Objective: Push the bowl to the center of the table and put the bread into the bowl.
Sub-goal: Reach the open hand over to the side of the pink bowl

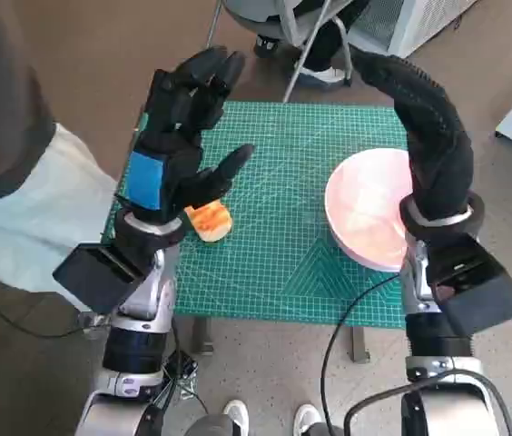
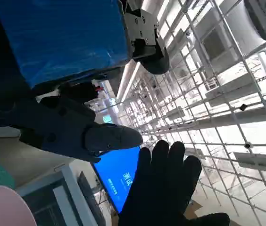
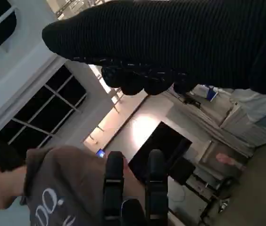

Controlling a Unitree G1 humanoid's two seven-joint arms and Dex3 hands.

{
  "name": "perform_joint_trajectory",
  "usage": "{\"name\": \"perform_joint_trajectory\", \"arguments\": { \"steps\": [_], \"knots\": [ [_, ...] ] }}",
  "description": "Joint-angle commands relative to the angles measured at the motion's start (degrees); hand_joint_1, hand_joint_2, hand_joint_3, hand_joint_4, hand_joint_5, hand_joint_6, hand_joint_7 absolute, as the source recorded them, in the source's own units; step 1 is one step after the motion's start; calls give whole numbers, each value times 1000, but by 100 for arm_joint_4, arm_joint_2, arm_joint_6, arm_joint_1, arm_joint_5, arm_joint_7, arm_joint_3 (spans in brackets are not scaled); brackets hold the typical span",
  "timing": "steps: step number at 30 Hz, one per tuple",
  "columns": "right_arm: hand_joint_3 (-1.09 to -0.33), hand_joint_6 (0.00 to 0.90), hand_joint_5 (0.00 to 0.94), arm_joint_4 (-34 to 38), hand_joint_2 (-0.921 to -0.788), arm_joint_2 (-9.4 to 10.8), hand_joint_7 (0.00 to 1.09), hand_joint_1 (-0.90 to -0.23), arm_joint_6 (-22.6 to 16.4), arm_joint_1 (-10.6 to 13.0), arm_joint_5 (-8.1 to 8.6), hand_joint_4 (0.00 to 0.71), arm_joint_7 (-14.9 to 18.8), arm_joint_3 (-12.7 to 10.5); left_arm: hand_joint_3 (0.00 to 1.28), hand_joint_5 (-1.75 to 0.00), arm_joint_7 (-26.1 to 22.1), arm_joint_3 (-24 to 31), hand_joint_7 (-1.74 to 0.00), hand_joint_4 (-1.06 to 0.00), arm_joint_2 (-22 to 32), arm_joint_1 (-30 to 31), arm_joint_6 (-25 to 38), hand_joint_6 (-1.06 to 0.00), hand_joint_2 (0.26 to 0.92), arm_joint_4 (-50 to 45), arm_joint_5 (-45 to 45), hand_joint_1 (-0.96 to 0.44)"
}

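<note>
Left robot hand point(image 1: 172, 136): mine — black fingers, a blue tape patch across its back.
Right robot hand point(image 1: 424, 127): my black knitted glove, ribbed weave.
Forearms: pale silvery casing, black box-shaped wrist modules.
Cable: a black one — looping beside my right forearm.

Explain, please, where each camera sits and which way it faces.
Head view: looks steeply down at the green table, bowl, bread; both hands show.
Left wrist view: behind the left hand, tilted up toward the ceiling; right hand appears.
Right wrist view: behind the gloved right hand, facing a person.
Shared: the bowl's rim shows in head and left wrist views.
</note>
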Motion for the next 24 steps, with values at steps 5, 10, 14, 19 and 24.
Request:
{"name": "perform_joint_trajectory", "arguments": {
  "steps": [5, 10, 14, 19, 24],
  "knots": [
    [-753, -1, 1, 81, -921, 21, 750, -551, -1, 98, 75, 311, 66, -10, 304, -75, 8, 13, -786, -382, 67, -116, -60, -115, 921, 27, 72, -309],
    [-752, -1, 1, 51, -921, 12, 751, -553, -1, 114, 47, 311, 49, -9, 304, -75, 8, 4, -787, -381, 65, -122, -69, -115, 921, 39, 82, -309],
    [-755, -1, 1, 73, -921, -14, 750, -539, -12, 115, 29, 311, 39, -25, 304, -76, 3, -1, -788, -381, 59, -123, -75, -114, 921, 45, 81, -311],
    [-758, -1, 1, 144, -921, -81, 748, -536, -52, 125, 21, 311, 34, -77, 302, -77, 4, -4, -789, -380, 56, -128, -81, -113, 921, 56, 86, -308],
    [-759, -1, 1, 407, -921, -262, 747, -537, -170, 125, 150, 311, 110, -236, 302, -78, -3, 1, -791, -380, 56, -128, -104, -112, 921, 98, 78, -308]
  ]
}}
